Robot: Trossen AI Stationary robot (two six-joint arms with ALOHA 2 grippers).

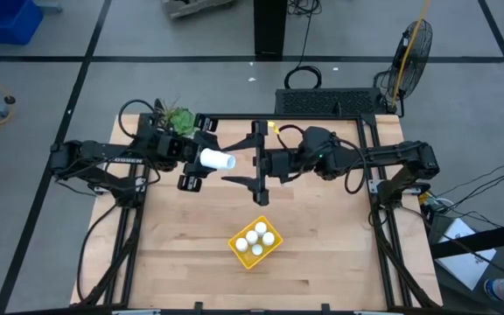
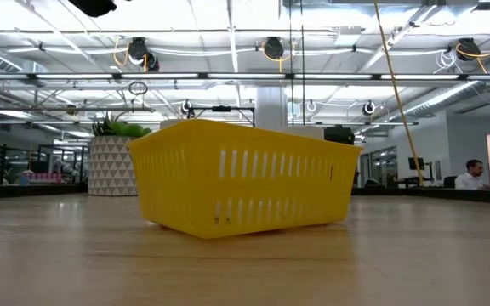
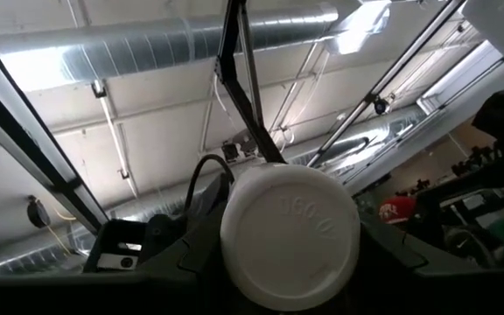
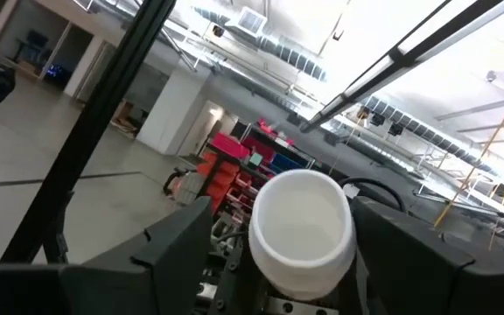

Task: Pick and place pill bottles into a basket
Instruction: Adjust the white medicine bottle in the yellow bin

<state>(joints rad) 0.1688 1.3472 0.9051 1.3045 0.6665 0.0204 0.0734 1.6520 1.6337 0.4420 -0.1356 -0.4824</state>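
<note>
Both arms raised mid-table, wrists facing each other.
Left gripper (image 1: pixel 210 160) clamps a bottle; right gripper (image 1: pixel 254 164) fingers spread wide.

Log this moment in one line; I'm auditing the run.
left gripper: shut on bottle, held sideways | right gripper: open, facing bottle, apart | basket: five bottles inside

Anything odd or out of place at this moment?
One pill bottle hangs sideways in mid-air above the table, held in the left tool, with the open right tool facing it. Five bottles stand neatly in the basket, which sits askew.
</note>
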